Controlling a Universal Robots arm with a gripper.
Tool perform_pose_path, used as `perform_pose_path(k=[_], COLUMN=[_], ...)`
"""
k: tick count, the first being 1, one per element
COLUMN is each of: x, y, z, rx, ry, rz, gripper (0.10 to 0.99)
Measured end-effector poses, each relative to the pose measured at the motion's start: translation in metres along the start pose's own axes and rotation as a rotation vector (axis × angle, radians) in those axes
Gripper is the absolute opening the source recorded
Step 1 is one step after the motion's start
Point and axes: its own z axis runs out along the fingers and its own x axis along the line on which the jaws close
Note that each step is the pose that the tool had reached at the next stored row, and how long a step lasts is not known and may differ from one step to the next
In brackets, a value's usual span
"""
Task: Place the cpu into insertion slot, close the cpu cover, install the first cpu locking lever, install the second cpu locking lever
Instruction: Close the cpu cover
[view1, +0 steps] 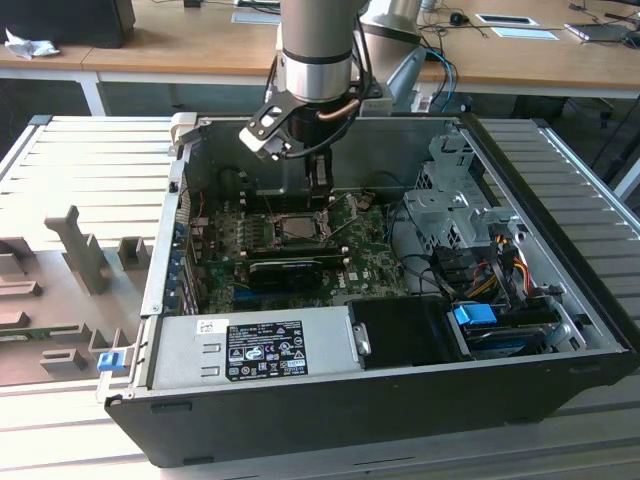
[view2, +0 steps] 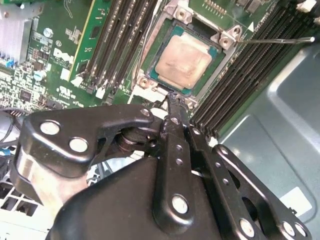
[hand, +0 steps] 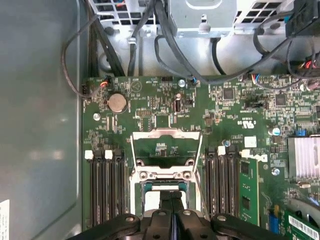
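Black metal hand (view2: 172, 100) clenched, fingers pressed tog., nothing seen betw. them. Tips just over edge of square dark metal-rimmed insertion slot (view2: 215, 72). Pale silvery-beige square cpu (view2: 182, 59) sits in slot. Silvery-grey frame cpu cover (hand: 167, 133) raised open. Green circuit board (view1: 375, 255) lies in black PC case (view1: 400, 400).

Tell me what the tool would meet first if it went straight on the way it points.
Probably the rim of the slot, right beside the seated cpu: the tool points at that edge. Depth is unclear, so it might land on the cpu instead.
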Motion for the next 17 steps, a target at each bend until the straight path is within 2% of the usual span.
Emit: perform_pose_path(k=[3, 8, 13, 17], x=[0.0006, 0.0009, 0.0017, 0.0018], y=[0.0006, 0.0085, 0.0091, 0.0116], z=[-0.0078, -0.0086, -0.0176, -0.0182], rx=[0.000, 0.000, 0.000, 0.000], ry=[-0.0016, -0.0020, -0.0041, -0.0078], rz=[0.000, 0.000, 0.000, -0.001], gripper=[0.106, 0.106, 0.106, 0.106])
